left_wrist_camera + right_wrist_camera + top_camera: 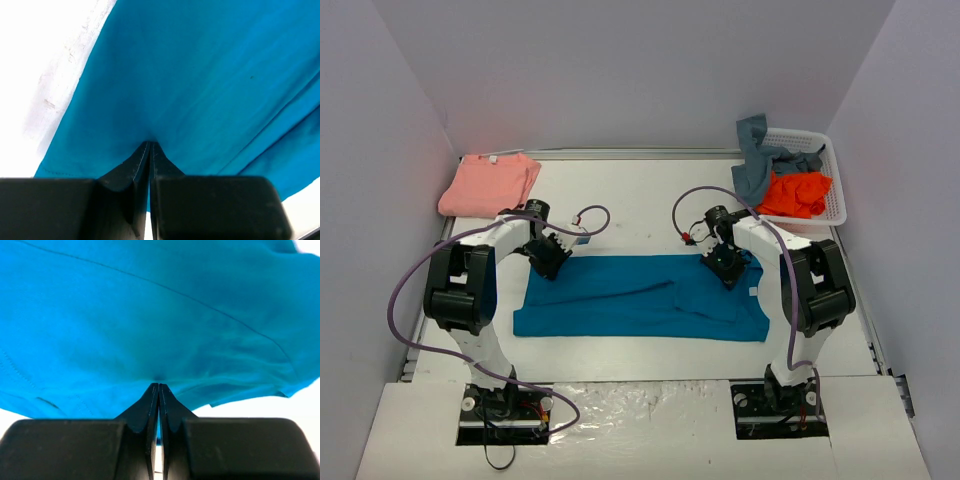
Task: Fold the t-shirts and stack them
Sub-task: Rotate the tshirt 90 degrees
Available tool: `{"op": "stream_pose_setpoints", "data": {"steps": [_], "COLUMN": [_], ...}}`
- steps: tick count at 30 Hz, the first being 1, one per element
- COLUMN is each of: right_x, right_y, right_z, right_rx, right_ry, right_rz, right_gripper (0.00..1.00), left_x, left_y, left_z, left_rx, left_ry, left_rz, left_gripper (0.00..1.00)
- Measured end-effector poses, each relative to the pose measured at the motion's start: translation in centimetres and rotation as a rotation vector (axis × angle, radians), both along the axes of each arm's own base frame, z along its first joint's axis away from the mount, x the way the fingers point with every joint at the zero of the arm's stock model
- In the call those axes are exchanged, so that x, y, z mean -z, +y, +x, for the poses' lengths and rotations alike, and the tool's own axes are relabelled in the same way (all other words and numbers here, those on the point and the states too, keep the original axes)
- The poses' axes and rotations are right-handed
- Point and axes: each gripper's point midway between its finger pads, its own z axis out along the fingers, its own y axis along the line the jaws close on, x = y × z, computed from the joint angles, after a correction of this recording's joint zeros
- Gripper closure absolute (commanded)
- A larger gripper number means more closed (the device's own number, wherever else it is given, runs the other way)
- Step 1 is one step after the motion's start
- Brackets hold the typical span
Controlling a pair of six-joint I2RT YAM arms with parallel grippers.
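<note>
Two pincers pinching one teal shirt (640, 298)

My left pincer (150, 144) is pressed together on cloth at the teal shirt's far left corner. My right pincer (159, 386) grips its far right edge likewise. It lies spread across the table (630, 195). A pink shirt (490, 183) lies folded far left. A grey-blue shirt (755, 160) and an orange shirt (798, 193) sit in the white basket (836, 195).

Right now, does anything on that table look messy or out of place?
Only the grey-blue shirt: it spills crumpled over the left rim of the white basket, with the orange shirt bunched inside. The teal shirt lies creased but flat; the pink shirt sits folded.
</note>
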Motion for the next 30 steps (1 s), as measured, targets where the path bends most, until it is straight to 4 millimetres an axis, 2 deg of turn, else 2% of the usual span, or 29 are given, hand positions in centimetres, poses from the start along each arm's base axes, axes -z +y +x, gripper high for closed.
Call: {"op": "stream_pose_setpoints", "data": {"steps": [4,10,13,15,19,23,27,29,30], "right_x": [1.4,1.5,1.5,1.5,1.3,1.1,0.6,0.5,0.4], "right_y": [-0.1,-0.1,-0.1,0.0,0.6,2.0,4.3,5.3,5.6], "right_z": [-0.4,0.8,2.4,4.2,9.7,17.0,24.9,28.0,28.9], "right_rx": [-0.003,0.003,0.019,0.035,0.077,0.119,0.147,0.157,0.161], "right_ry": [0.051,0.122,0.147,0.143,0.072,-0.062,-0.236,-0.317,-0.344], "right_rz": [-0.011,-0.033,-0.04,-0.038,-0.003,0.056,0.143,0.182,0.193], "right_gripper": [1.0,1.0,1.0,1.0,1.0,1.0,1.0,1.0,1.0], "left_x": [0.1,0.2,0.3,0.3,0.3,0.3,0.3,0.2,0.3], "left_y": [0.1,0.2,0.2,0.3,0.1,-0.1,-0.7,-1.5,-2.0], "left_z": [0.1,0.1,0.1,0.1,0.1,0.0,-0.1,-0.3,-0.6], "left_rx": [0.001,-0.001,-0.009,-0.019,-0.037,-0.049,-0.059,-0.053,-0.045], "left_ry": [-0.007,-0.02,-0.03,-0.034,-0.033,-0.032,-0.046,-0.061,-0.064], "left_rz": [0.015,0.027,0.027,0.028,0.032,0.055,0.084,0.096,0.099], "left_gripper": [0.98,0.98,0.98,0.98,0.98,0.98,0.98,0.98,0.98]}}
